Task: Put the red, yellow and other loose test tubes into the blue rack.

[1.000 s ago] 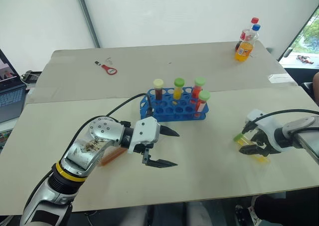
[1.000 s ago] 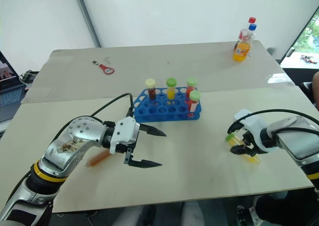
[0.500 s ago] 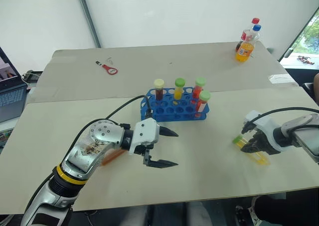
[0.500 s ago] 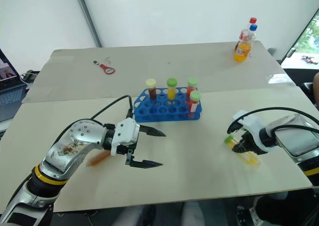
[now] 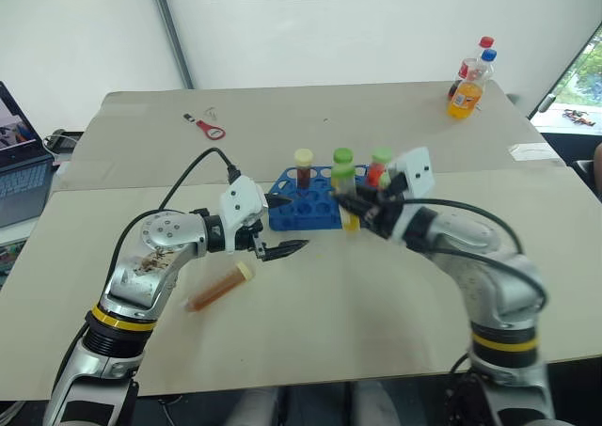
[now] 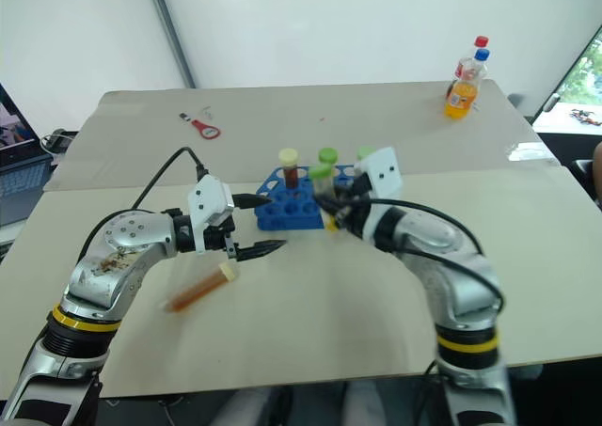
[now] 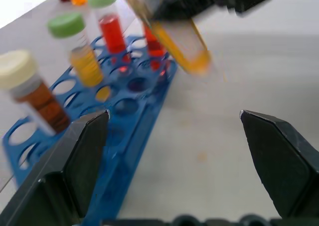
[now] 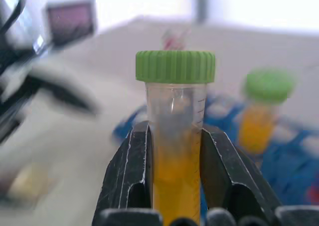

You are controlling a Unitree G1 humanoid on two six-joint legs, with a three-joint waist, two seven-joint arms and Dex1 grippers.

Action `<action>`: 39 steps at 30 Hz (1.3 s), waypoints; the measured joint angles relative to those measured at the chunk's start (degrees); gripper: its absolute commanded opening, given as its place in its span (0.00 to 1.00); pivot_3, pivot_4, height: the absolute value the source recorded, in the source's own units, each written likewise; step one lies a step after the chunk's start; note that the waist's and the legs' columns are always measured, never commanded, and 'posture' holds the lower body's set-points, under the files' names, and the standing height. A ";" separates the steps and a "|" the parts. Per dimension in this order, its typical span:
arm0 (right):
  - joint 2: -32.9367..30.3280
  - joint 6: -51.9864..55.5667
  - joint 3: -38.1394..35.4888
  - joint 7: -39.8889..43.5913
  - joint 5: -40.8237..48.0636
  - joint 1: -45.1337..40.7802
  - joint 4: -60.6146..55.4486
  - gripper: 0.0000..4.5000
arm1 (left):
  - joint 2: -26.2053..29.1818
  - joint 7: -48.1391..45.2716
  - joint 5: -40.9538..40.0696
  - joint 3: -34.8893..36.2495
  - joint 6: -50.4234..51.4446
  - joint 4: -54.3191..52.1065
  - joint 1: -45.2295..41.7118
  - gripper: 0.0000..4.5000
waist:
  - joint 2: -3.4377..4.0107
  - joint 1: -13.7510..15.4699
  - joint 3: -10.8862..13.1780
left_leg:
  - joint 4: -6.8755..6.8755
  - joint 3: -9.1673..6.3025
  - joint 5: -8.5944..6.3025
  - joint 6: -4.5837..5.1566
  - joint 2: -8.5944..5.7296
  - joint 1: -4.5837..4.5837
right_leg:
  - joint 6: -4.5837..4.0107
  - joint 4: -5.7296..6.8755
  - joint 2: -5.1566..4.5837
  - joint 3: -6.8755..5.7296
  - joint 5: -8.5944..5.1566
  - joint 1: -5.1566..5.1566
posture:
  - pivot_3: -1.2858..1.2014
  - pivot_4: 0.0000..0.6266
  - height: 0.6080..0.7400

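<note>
The blue rack [image 5: 296,212] stands mid-table with three capped tubes upright in its back row: brown, yellow and red. My right gripper [image 5: 357,205] is shut on a yellow test tube [image 8: 174,151] with a green cap, held tilted just above the rack's front right part. My left gripper [image 5: 287,224] hangs open at the rack's left end with nothing between its fingers [image 7: 279,161]. An amber test tube [image 5: 218,287] with a cream cap lies loose on the table near my left forearm. No other loose tube is in view.
Two drink bottles [image 5: 470,78] stand at the far right corner. A small red tool [image 5: 209,127] lies at the far left. A laptop [image 5: 19,167] sits beyond the table's left edge. The near half of the table has free room.
My right gripper shut on the yellow tube at the table's right, lifted it and swung left to the rack. My left gripper moved forward to the rack's left end, uncovering the amber tube.
</note>
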 measured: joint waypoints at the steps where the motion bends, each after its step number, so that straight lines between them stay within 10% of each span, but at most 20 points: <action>1: 1.53 -3.34 0.82 -1.42 -1.60 -0.02 1.65 0.20 | -0.16 0.56 0.21 -0.01 0.15 0.07 -0.13 1.00 | 0.00 -0.03 0.00 | 0.00 0.00 0.00 -0.01 0.01 0.00 | -0.01 0.01 0.02 -0.01 0.00 -0.01 | 0.52 0.24 1.00; 14: 8.72 -32.63 6.43 -9.66 -14.47 0.19 20.99 0.20 | -0.27 1.72 -1.10 0.06 3.94 -3.15 -1.76 1.00 | 0.02 -2.00 -0.01 | -0.16 0.00 0.04 -0.08 0.09 0.08 | -0.03 0.14 0.15 0.05 0.01 -0.09 | 0.52 0.24 1.00; 34: 13.15 -41.86 8.38 -12.11 -17.73 0.86 29.20 0.20 | -0.51 4.85 -1.05 1.81 5.22 -3.80 -0.92 1.00 | 0.03 -2.93 -0.01 | -0.38 0.00 0.09 -0.15 0.14 0.23 | -0.05 0.14 0.20 0.14 0.02 -0.06 | 0.52 0.24 1.00; 35: 13.20 -42.20 8.22 -12.00 -17.15 1.20 29.19 0.44 | -0.60 5.07 -1.07 1.86 5.30 -3.80 -0.82 1.00 | 0.03 -2.92 -0.01 | -0.39 0.00 0.09 -0.15 0.14 0.25 | -0.05 0.14 0.20 0.13 0.02 -0.06 | 0.52 0.24 1.00; 39: 12.22 -42.07 8.00 -10.80 -15.90 3.73 28.61 0.73 | -0.24 5.36 -2.27 2.70 7.54 -3.81 0.08 1.00 | 0.03 -2.96 -0.01 | -0.42 0.00 0.09 -0.15 0.14 0.24 | -0.05 0.16 0.21 0.16 0.02 -0.08 | 0.52 0.24 1.00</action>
